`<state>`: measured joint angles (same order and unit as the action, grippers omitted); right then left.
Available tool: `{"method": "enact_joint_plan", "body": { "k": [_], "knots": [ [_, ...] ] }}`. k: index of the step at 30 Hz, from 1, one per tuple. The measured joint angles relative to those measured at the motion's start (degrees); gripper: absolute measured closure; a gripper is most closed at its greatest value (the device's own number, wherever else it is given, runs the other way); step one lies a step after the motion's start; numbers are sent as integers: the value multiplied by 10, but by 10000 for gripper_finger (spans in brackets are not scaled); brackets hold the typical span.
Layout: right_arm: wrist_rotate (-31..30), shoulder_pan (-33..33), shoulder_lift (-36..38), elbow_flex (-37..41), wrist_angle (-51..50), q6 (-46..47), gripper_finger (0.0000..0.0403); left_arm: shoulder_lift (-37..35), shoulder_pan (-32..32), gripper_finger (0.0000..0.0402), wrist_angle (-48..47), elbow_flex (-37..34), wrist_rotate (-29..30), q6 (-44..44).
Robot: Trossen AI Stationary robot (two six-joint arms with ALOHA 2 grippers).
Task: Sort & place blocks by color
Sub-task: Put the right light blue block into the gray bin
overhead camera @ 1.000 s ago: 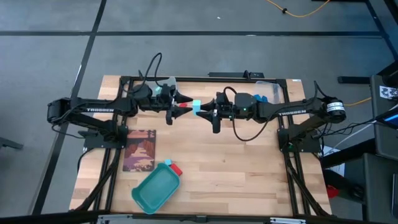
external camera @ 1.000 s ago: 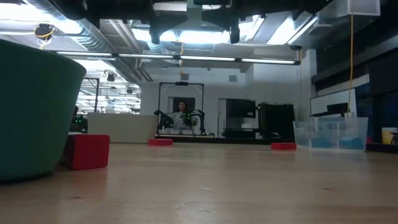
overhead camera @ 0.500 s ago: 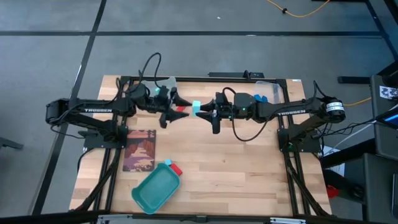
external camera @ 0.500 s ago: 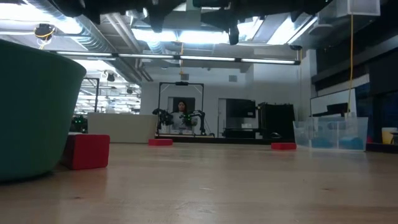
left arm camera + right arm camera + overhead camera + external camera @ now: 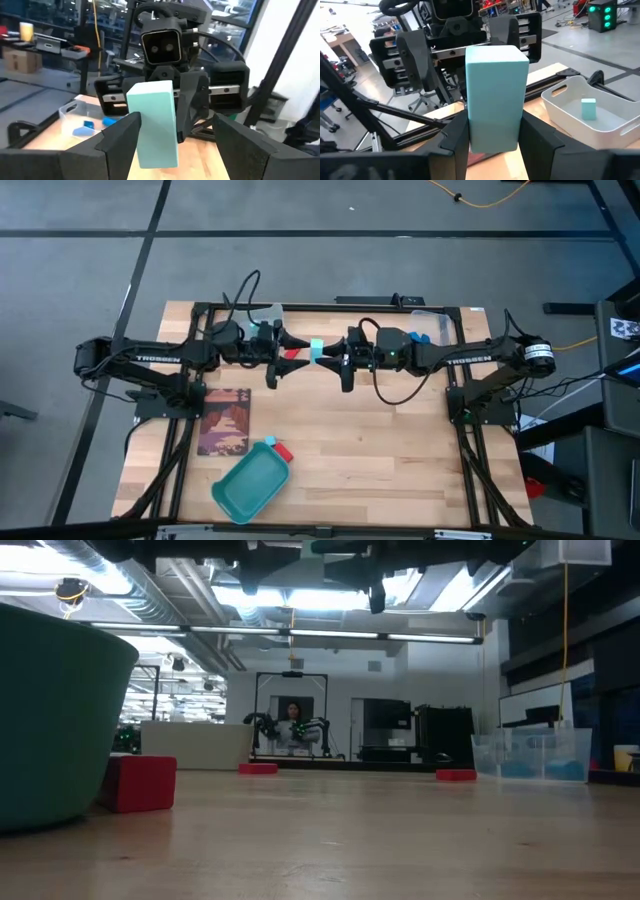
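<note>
A light cyan block (image 5: 316,350) is held in the air over the middle of the table's far half by my right gripper (image 5: 324,357), which is shut on it. My left gripper (image 5: 286,348) faces it from the table's left and is open. In the left wrist view its fingers stand on either side of the block (image 5: 156,122). A red block (image 5: 293,356) lies on the table under the two grippers. Another red block (image 5: 283,450) rests on the table against the teal tray (image 5: 248,485). My right gripper pinches the cyan block's end (image 5: 494,137) between its two fingers (image 5: 457,132), coming level from the table's right. The block is lifted clear and sticks out past the fingertips toward the left arm. My left gripper has one finger (image 5: 122,135) close beside the block; whether it touches, I cannot tell.
A clear bin (image 5: 265,314) with a cyan block (image 5: 588,108) stands at the far edge on the left. A second clear bin (image 5: 430,325) with blue blocks (image 5: 85,125) stands at the far right. A picture card (image 5: 224,420) lies near the left arm's base. Bare wood fills the near right.
My left gripper stayed in about the same place beside the cyan block. My right gripper and the block kept still.
</note>
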<state>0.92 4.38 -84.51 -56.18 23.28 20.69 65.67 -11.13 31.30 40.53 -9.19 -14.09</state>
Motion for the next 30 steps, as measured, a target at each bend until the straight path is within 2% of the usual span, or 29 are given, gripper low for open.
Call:
{"method": "enact_joint_plan", "body": {
  "k": [6,12,17,24,30],
  "knots": [
    [-4,1,0,0,-5,1,267,16,1,155,-49,32,38,23],
    [30,-1,0,-1,-2,-2,267,47,1,155,-53,61,23,32],
    [23,-6,-1,0,-8,-3,267,48,0,155,-81,61,26,45],
    [26,-6,-1,0,-8,-4,267,48,0,156,-79,61,-10,10],
    [39,-6,-1,0,-12,-4,267,54,8,175,-63,61,-19,7]
  ]
}}
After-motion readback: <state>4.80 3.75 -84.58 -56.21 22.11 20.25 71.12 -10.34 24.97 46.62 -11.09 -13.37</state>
